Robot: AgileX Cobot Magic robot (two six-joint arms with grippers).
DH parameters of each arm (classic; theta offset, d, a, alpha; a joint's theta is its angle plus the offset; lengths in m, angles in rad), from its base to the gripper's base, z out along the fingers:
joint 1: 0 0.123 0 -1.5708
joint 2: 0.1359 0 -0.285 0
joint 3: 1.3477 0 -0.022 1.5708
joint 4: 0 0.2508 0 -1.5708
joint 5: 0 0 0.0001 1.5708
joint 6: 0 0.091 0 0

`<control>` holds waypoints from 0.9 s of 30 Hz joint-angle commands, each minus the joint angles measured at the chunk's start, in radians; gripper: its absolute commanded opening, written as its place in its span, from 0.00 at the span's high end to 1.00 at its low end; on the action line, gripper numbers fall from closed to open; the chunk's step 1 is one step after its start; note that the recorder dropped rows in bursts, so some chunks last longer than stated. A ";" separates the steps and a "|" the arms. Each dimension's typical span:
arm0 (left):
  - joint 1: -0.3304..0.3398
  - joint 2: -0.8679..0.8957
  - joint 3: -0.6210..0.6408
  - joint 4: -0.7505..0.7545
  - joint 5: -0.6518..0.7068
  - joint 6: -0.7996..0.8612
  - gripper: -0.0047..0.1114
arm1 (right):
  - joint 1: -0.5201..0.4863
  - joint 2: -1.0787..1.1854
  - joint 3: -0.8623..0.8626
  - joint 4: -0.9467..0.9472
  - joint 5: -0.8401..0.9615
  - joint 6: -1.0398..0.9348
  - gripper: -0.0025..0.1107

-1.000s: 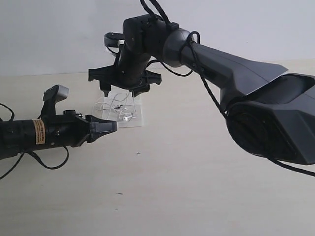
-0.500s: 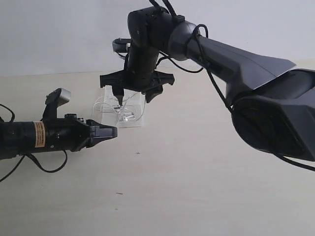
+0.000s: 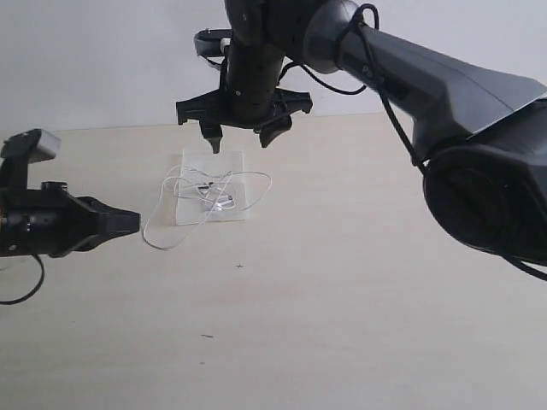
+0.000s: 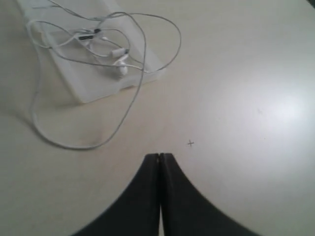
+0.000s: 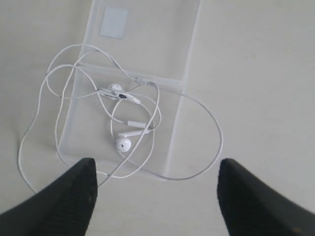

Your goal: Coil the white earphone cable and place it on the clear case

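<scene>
Left fingers: pressed together, pinching nothing, low over the counter, their tips apart from the nearest loop.
Right fingers: spread wide and empty, hovering above the clear case.
White earphone cable: a loose tangle rather than a coil. Both earbuds and the inline remote lie on the case panel without the label.
Overhang: one big loop spills off the case onto the counter toward my left side, and a smaller loop runs off the opposite edge.
Task state: I judge it nearly done but untidy, because those loops are off the case.
Risk, snagging: if I come down with the right fingers and catch only one strand, lifting it would probably drag the earbuds off the case.
Risk, case sliding: the case looks light and flat, so tugging or nudging the wire could shift it across the counter.
Risk, missed pinch: the wire is very thin and lies flat, so my fingers may close on nothing.
Risk, pushing: with my left fingers closed I can only shove the big loop, which might spread it further instead of gathering it.
</scene>
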 commanded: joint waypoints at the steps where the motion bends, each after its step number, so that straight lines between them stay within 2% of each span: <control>1: 0.003 -0.224 0.096 -0.047 0.197 -0.042 0.96 | -0.005 -0.066 -0.006 0.010 0.003 -0.123 0.49; 7: 0.003 -0.459 0.163 -0.060 0.543 -0.122 0.96 | -0.003 -0.171 -0.004 0.105 0.003 -0.138 0.79; 11: 0.003 -0.592 0.200 -0.060 0.686 -0.215 0.96 | 0.004 -0.256 0.025 0.209 0.003 -0.180 0.96; 13: 0.003 -0.649 0.222 -0.060 0.673 -0.217 0.96 | 0.019 -0.312 0.087 0.221 0.003 -0.232 0.98; 20: 0.003 -0.765 0.326 -0.032 0.448 -0.217 0.96 | 0.079 -0.560 0.465 0.205 0.003 -0.273 0.98; 24: 0.003 -0.811 0.349 -0.032 0.437 -0.215 0.96 | 0.122 -0.739 0.716 0.171 -0.013 -0.259 0.98; 27: 0.003 -0.823 0.349 -0.032 0.437 -0.215 0.96 | 0.152 -0.884 0.902 0.165 -0.135 -0.239 0.98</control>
